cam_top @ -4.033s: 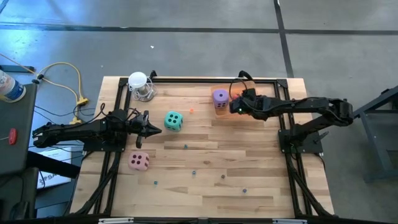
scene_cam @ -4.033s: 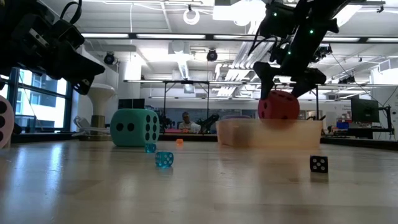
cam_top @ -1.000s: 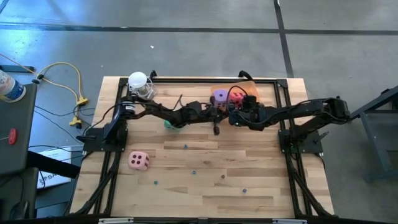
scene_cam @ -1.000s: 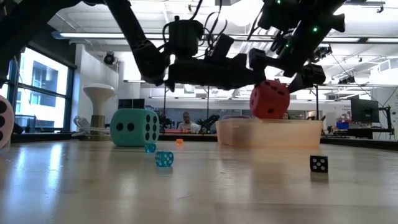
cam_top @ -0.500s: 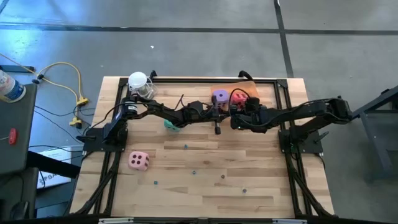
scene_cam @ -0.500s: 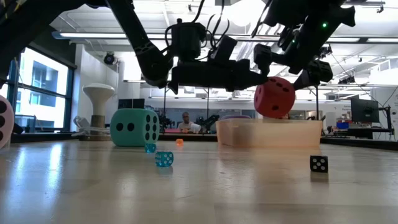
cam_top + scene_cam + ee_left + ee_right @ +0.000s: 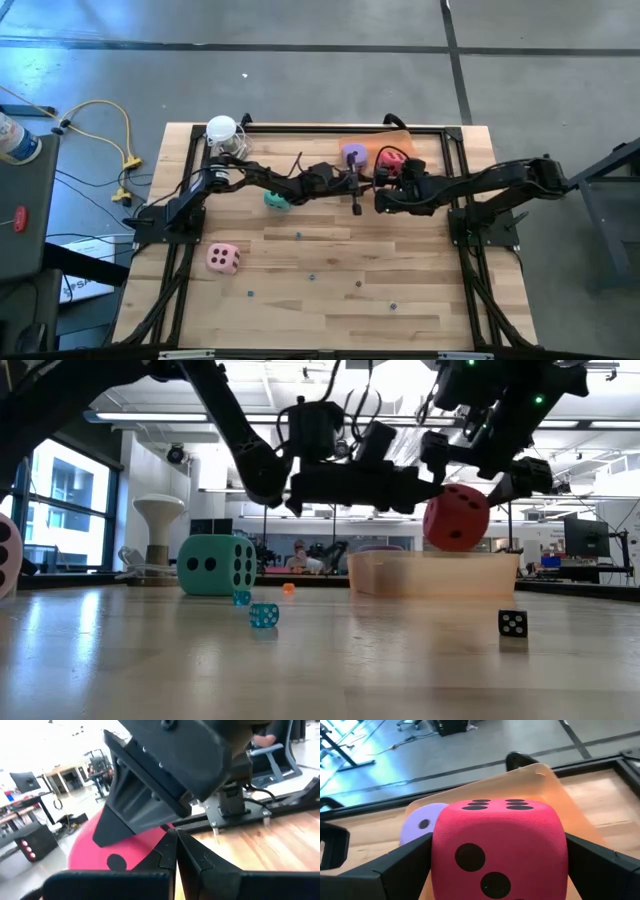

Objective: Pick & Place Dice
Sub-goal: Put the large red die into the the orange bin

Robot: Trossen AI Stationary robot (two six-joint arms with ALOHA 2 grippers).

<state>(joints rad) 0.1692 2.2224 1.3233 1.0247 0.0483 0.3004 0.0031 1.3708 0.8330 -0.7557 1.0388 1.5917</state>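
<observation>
The right end effector (image 7: pixel 500 865) gripped a soft red cube die with dark pips (image 7: pixel 499 847) above the translucent orange plastic tray (image 7: pixel 432 572); the left end effector (image 7: pixel 356 190), pinched closed, hovered beside it.

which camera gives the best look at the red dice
The right wrist view: the red dice fills it, pips clear, between the right claw's fingers. The low view shows it hanging above the tub; high view, a sliver; left wrist, partly hidden.

One die (image 7: pixel 353 154) sits in the bin (image 7: pixel 400 146), another (image 7: pixel 389 161) above it, two (image 7: pixel 278 199) (image 7: pixel 223 258) leftward on the table (image 7: pixel 330 270)
</observation>
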